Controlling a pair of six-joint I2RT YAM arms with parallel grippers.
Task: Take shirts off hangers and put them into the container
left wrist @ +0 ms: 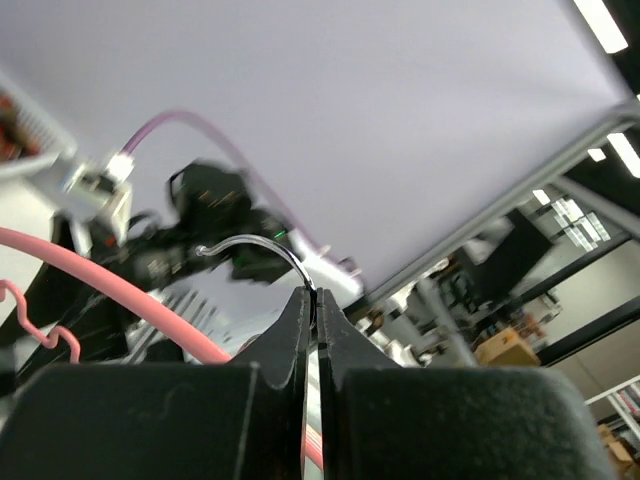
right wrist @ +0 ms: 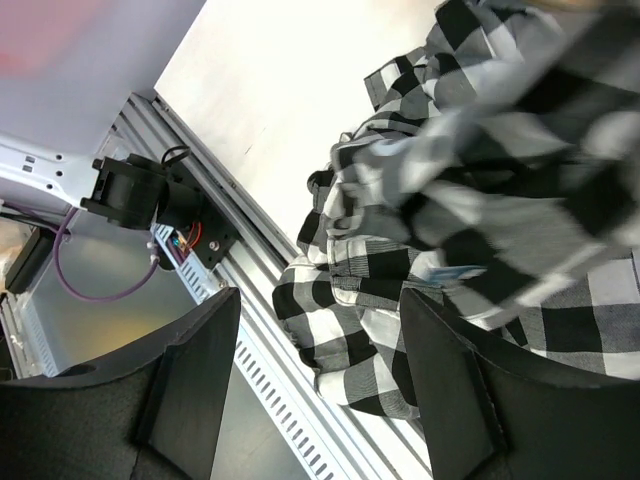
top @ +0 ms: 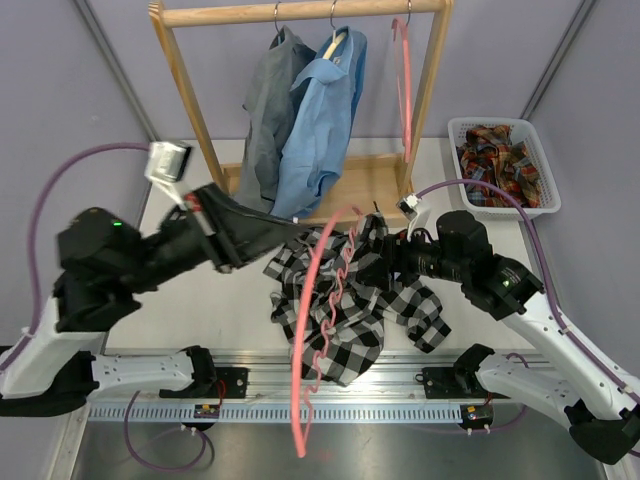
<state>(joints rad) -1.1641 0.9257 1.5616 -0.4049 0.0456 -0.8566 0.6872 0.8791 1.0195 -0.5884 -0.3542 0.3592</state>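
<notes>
With left tool point(left wrist: 317, 296) clamped on the wire hook point(left wrist: 255, 243) of the pink hanger point(top: 298, 380) and right tool point(right wrist: 318, 300) spread wide, probably best to pinch a fold of the soft, light checked shirt point(top: 350, 312) heaped by the surface's point(top: 215, 305) near edge.

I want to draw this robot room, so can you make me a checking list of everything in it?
Surface: pale table, with the checked shirt heaped on it.
Job's things: grey shirt and blue shirt hang on the wooden rack; a bare pink hanger hangs beside them; the white basket holds a red patterned garment.
Clutter: cardboard boxes and equipment beyond the walls.
Grippers: left gripper shut on the metal hook of a raised pink hanger; right gripper open at the checked shirt.
Cables: purple cables loop from both arms.
Surroundings: plain grey walls.
</notes>
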